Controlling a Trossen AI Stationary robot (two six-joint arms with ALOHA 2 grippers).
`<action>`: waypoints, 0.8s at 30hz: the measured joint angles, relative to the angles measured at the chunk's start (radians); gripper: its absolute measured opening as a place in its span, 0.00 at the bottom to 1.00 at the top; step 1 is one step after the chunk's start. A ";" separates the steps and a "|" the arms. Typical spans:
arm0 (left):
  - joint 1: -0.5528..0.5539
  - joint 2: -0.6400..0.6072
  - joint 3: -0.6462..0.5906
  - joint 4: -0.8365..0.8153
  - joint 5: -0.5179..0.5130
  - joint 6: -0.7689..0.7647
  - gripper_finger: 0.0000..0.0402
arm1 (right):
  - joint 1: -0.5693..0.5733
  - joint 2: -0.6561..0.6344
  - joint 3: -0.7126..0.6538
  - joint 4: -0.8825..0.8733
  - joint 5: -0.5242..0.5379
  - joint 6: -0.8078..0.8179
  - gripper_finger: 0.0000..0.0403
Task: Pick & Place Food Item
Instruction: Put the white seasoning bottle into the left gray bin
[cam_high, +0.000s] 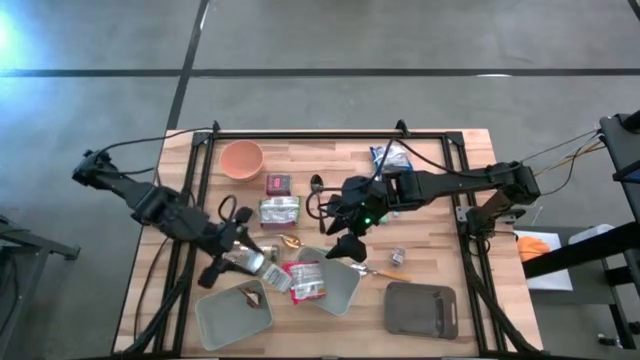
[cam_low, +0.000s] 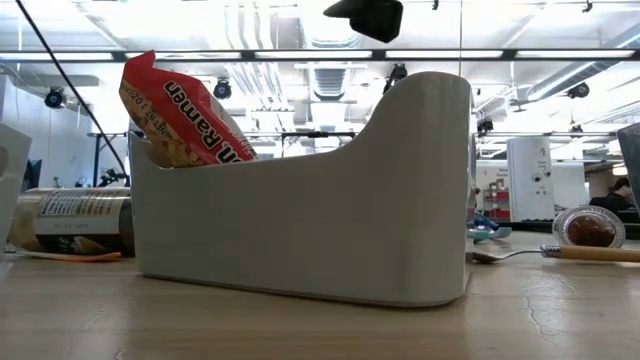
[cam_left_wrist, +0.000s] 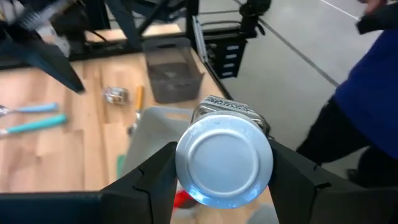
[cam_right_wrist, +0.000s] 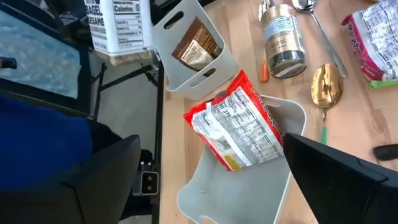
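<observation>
Low view alone hides, seemingly, the left fingers' (cam_left_wrist: 155, 180) seasoning jar.

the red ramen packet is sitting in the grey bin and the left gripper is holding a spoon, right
Not quite. The red ramen packet does sit in the light grey plastic bin, but the left gripper is shut on a seasoning jar, not a spoon. The left wrist view shows the jar's round end between the two dark fingers.

light: bright overhead strips (low view) | glare: jar end (cam_left_wrist: 224, 163) | blur: mild
</observation>
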 joint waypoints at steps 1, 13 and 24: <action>-0.025 -0.002 0.000 -0.015 -0.009 -0.032 0.48 | 0.000 0.000 0.000 -0.003 0.010 0.003 0.96; -0.259 -0.006 0.000 -0.304 -0.002 -0.555 0.48 | 0.000 0.001 0.000 -0.002 0.114 0.103 0.96; -0.389 -0.004 0.000 -0.474 0.100 -0.879 0.48 | 0.001 0.001 0.000 -0.002 0.169 0.131 0.96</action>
